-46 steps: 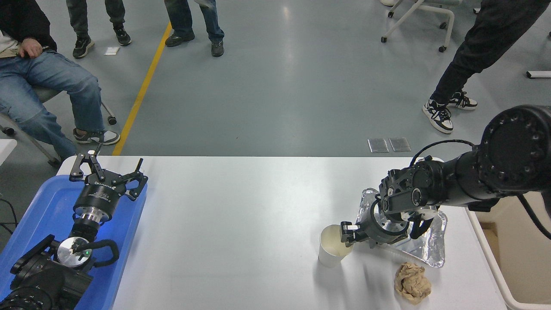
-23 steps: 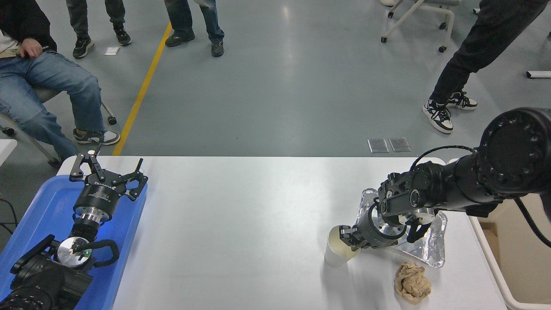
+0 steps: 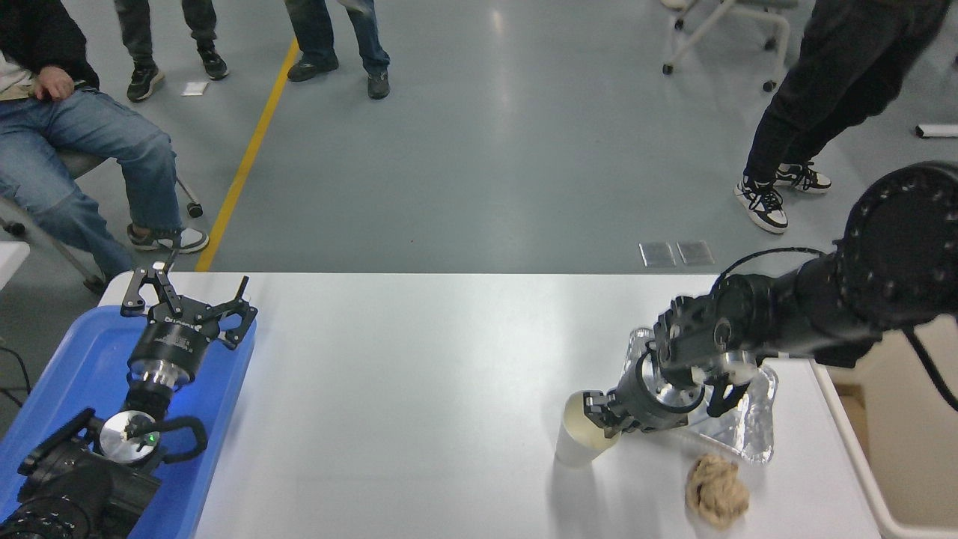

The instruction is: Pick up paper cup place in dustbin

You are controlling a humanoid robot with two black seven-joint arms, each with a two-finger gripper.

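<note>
The white paper cup stands near the table's front right, its cream inside showing. My right gripper reaches in from the right and is shut on the cup's right rim, one finger inside and one outside. The cup leans slightly; I cannot tell whether its base touches the table. The beige dustbin sits beside the table's right edge, partly cut off by the picture and partly behind my right arm. My left gripper is parked open over the blue tray at the lower left.
A crinkled silver foil tray lies right behind my right wrist. A crumpled brown paper ball lies in front of it. The blue tray is at the left edge. People stand and sit beyond the table's far side.
My right gripper closed on the cup's rim, and the cup shifted a little right and then back left with it. My right arm rose slightly. The left arm has not moved.
</note>
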